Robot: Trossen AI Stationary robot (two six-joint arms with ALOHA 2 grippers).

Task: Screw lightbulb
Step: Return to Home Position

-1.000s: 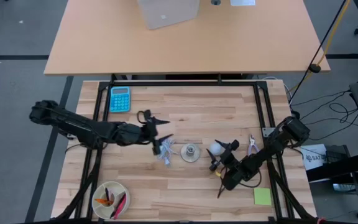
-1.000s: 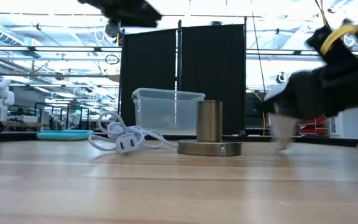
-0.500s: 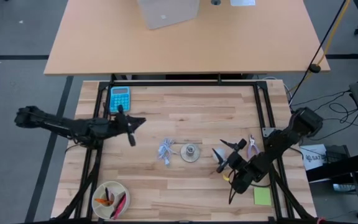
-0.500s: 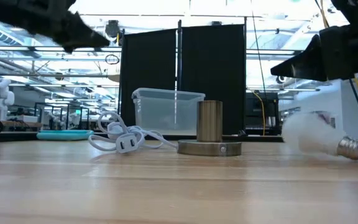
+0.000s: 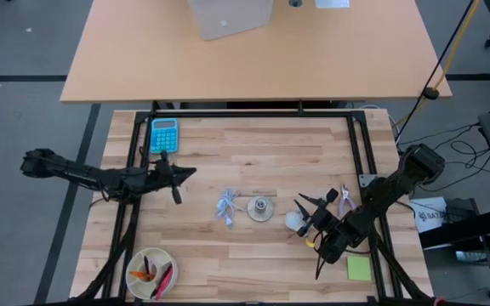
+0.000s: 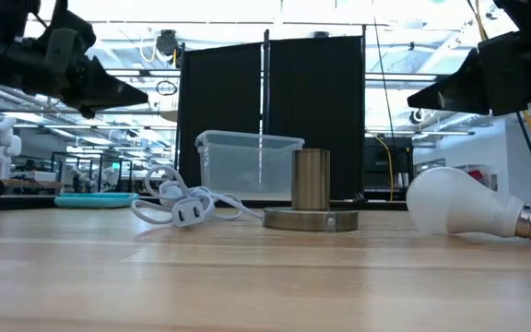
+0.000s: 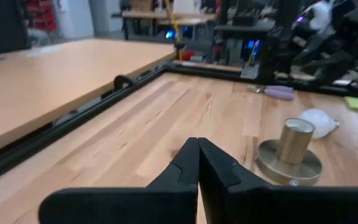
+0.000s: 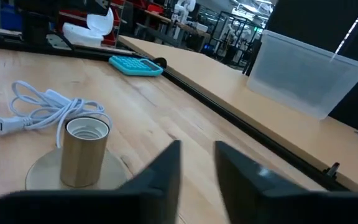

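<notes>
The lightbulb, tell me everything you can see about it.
The lightbulb is a white frosted pear-shaped globe with a silvery threaded screw base. It lies on its side on the wooden table, base pointing away from the metal lamp socket, near it but apart. Nothing holds it; only the table touches it.

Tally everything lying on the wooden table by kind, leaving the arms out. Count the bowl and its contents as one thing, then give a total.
lightbulb: 1
lamp socket: 1
white cable: 1
teal calculator: 1
pliers: 1
yellow-green notepad: 1
bowl: 1
Total: 7
</notes>
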